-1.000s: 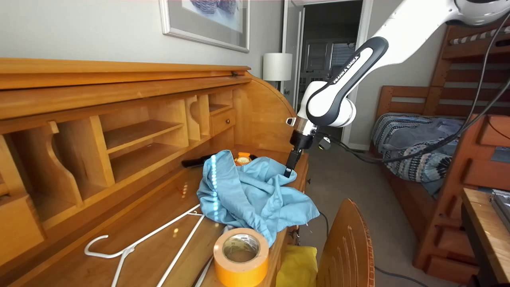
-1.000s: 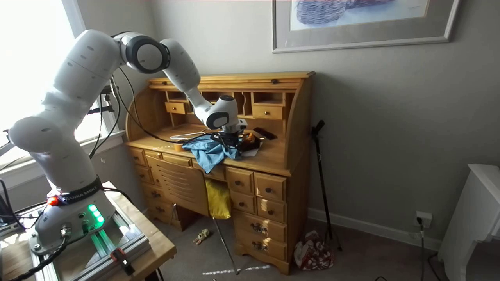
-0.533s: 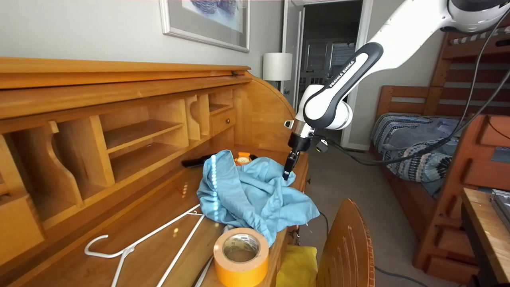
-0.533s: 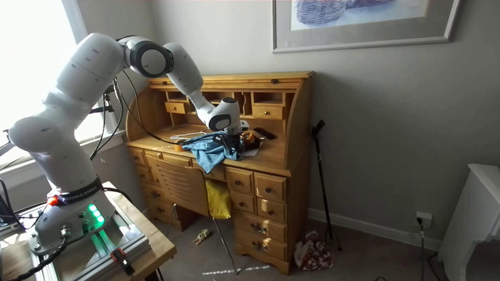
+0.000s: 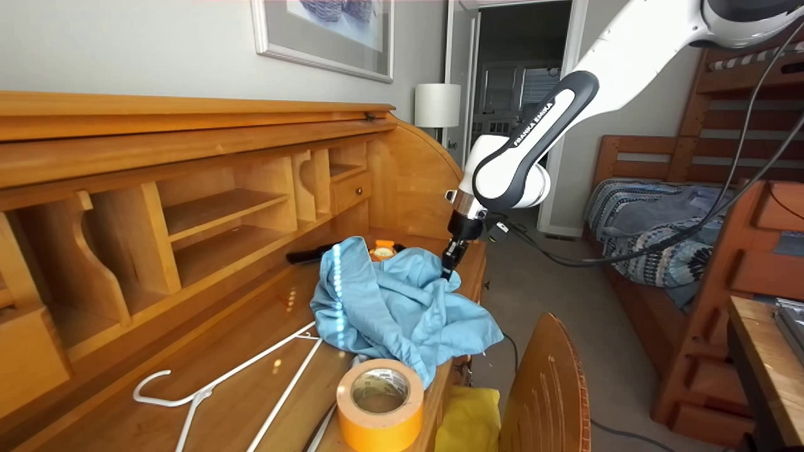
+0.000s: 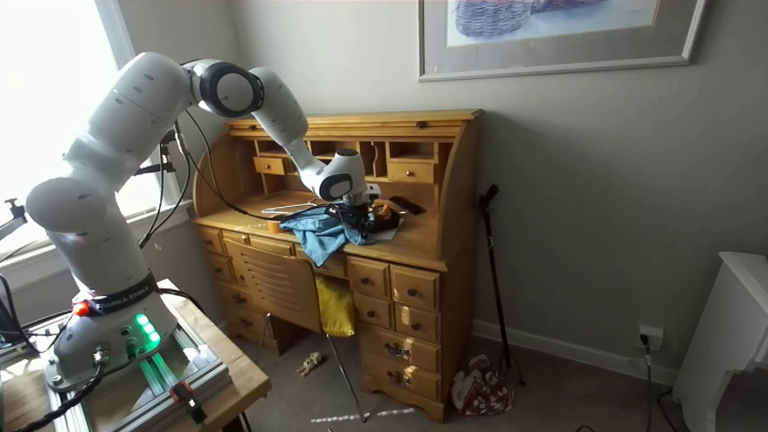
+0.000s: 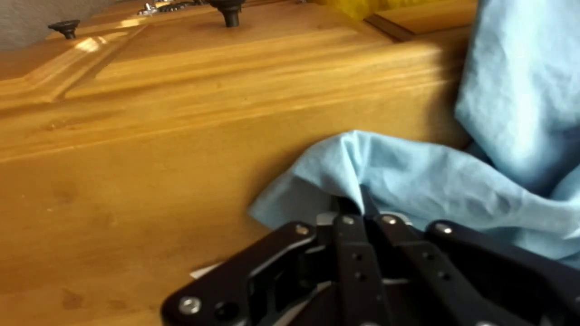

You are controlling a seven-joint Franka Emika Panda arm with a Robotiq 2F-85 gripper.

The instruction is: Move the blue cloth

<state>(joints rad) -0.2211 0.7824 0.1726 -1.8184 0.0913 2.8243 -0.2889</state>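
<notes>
The blue cloth (image 5: 402,314) lies crumpled on the wooden desk, part of it hanging over the front edge; it shows in both exterior views (image 6: 321,234). At its far end in an exterior view, my gripper (image 5: 446,275) points down into the fabric. Seen from the wrist, the gripper (image 7: 361,203) has its fingers together with a raised fold of the blue cloth (image 7: 435,181) pinched between them. A loose corner sticks out to the left of the fingers. The very tips are hidden by the fold.
A roll of orange tape (image 5: 380,405) and a white hanger (image 5: 232,376) lie close to the cloth. Behind it are an orange item (image 5: 383,250) and a dark object (image 5: 311,253). A wooden chair (image 6: 279,285) stands at the desk's front; cubbyholes (image 5: 220,213) line its back.
The gripper has shifted slightly toward the middle of the cloth, and its fingers have come together on a fold. The rest of the cloth lies as before.
</notes>
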